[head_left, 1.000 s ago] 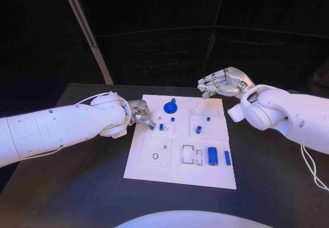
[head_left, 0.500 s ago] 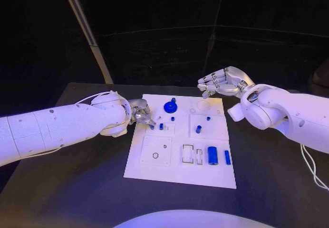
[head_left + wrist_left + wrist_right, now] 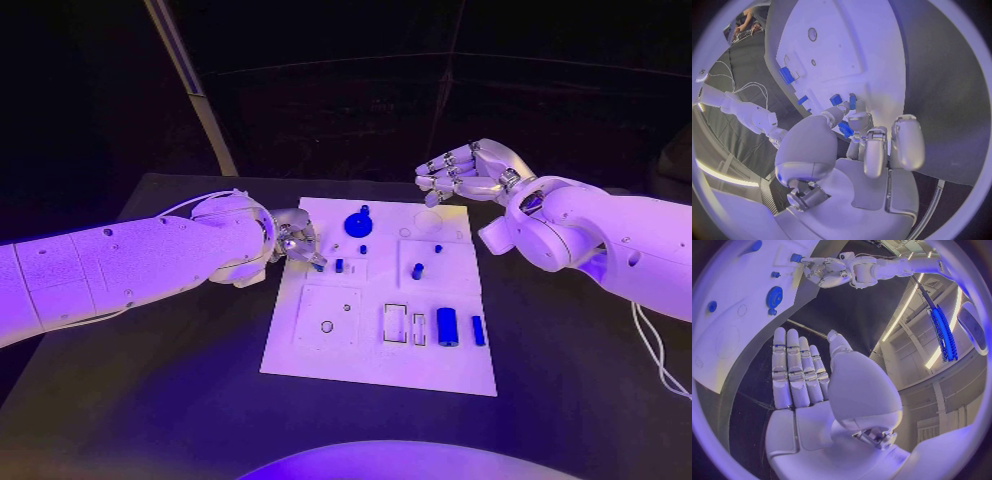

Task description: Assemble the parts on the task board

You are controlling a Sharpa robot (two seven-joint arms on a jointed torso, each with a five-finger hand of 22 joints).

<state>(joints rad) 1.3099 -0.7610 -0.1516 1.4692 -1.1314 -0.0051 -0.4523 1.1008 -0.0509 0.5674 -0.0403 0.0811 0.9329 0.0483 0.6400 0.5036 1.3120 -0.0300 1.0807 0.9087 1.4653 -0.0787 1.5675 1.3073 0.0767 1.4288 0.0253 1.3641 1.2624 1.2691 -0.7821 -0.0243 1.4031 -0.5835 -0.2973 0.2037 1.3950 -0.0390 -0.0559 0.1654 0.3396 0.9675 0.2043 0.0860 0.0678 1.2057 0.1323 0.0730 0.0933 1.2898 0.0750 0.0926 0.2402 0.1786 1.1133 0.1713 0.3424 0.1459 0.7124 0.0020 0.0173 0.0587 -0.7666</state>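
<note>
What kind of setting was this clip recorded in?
Most likely a robotics lab or test cell. A white task board with small blue parts lies on a black table, dark curtains hang behind it, and the right wrist view shows ceiling strip lights overhead.

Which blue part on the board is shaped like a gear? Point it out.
The blue gear near the task board's far edge, between the two hands. It is a broad toothed disc; the other blue parts are small pegs or plain cylinders.
</note>
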